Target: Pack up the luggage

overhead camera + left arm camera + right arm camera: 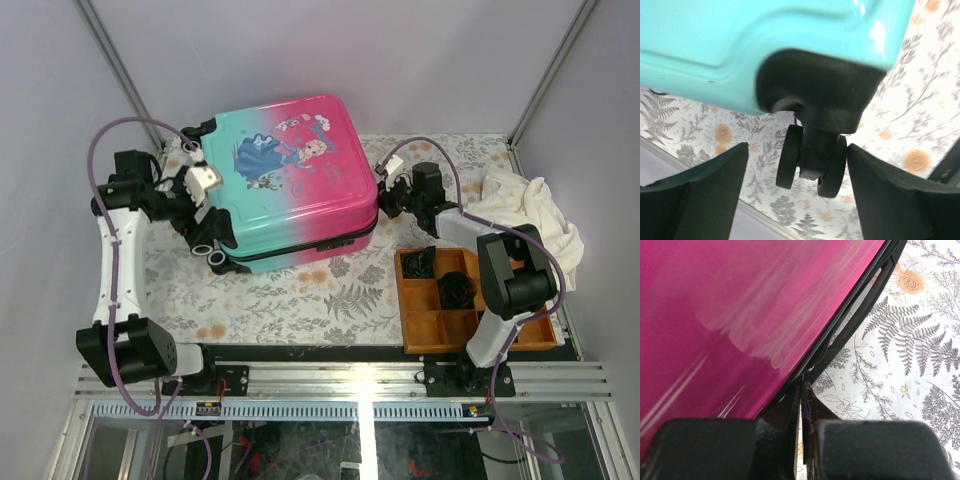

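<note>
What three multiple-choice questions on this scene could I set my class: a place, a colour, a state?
1. Where does the wooden tray sit, relative to the suitcase? A) left B) right C) on top
2. What colours is the suitcase shell? A) teal and pink B) yellow and black C) all white
3. How is the left gripper? A) shut B) out of view C) open beside a wheel
Answers: 1 B, the top view shows it on the right; 2 A, teal fades into pink; 3 C, a finger stands each side of the wheel.
</note>
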Controlling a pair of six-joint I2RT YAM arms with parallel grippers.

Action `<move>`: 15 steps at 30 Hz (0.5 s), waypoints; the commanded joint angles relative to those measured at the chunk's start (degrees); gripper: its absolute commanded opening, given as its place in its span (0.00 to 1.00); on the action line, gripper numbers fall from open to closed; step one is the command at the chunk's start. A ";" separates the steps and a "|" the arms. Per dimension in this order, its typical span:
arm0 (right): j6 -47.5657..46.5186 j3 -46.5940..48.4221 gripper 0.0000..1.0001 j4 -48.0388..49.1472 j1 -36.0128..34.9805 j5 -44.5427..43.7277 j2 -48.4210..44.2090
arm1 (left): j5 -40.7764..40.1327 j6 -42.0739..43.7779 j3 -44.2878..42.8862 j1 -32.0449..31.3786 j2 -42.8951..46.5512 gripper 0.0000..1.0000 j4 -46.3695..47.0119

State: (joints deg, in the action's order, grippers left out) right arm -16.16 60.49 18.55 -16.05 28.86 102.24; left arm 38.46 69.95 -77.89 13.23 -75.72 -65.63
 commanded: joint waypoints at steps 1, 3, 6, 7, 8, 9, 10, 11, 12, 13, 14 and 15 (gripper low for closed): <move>2.31 -0.73 0.00 0.44 -5.48 5.00 -3.68 | 11.16 -25.99 -7.59 0.99 -2.88 0.89 4.92; 2.59 -1.22 0.00 -0.24 -6.87 4.66 -4.21 | 11.14 -35.08 -8.48 1.04 -4.72 0.93 10.37; 3.16 -2.73 0.00 -1.19 -9.15 4.58 -5.58 | 9.49 -45.91 -9.84 1.07 -8.64 0.95 16.88; 3.71 -3.47 0.00 -1.35 -9.76 4.53 -6.16 | 8.85 -47.77 -10.66 1.08 -10.28 0.95 17.67; 4.06 -4.25 0.00 -1.40 -10.28 4.54 -6.61 | 8.13 -49.07 -11.67 1.16 -11.97 0.96 18.18; 4.56 -5.14 0.00 -1.41 -10.76 4.49 -6.69 | 7.22 -49.98 -12.80 1.11 -13.65 0.96 18.62; 5.13 -5.97 0.00 -1.33 -11.21 4.57 -8.43 | 5.75 -51.13 -13.42 1.19 -15.29 0.96 19.13; 5.82 -6.80 0.00 -1.12 -11.54 4.54 -9.13 | 4.29 -52.23 -13.85 1.17 -17.11 0.96 19.96; 6.51 -7.58 0.00 -1.06 -11.91 4.72 -9.83 | 3.10 -53.26 -14.24 1.20 -18.49 0.96 20.53; 7.06 -8.51 0.00 -1.06 -12.35 4.87 -10.43 | 2.37 -54.08 -14.63 1.24 -19.75 0.96 21.10; 7.47 -9.17 0.00 -1.10 -12.82 4.80 -11.09 | 2.26 -54.59 -14.99 1.23 -20.98 0.96 21.26; 7.80 -9.67 0.00 -1.26 -13.22 4.80 -11.70 | 2.82 -54.90 -15.44 1.15 -22.20 0.96 21.30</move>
State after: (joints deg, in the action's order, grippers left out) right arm -12.40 52.93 17.23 -24.12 25.02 94.65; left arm 44.14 23.00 -92.42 14.33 -93.19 -45.80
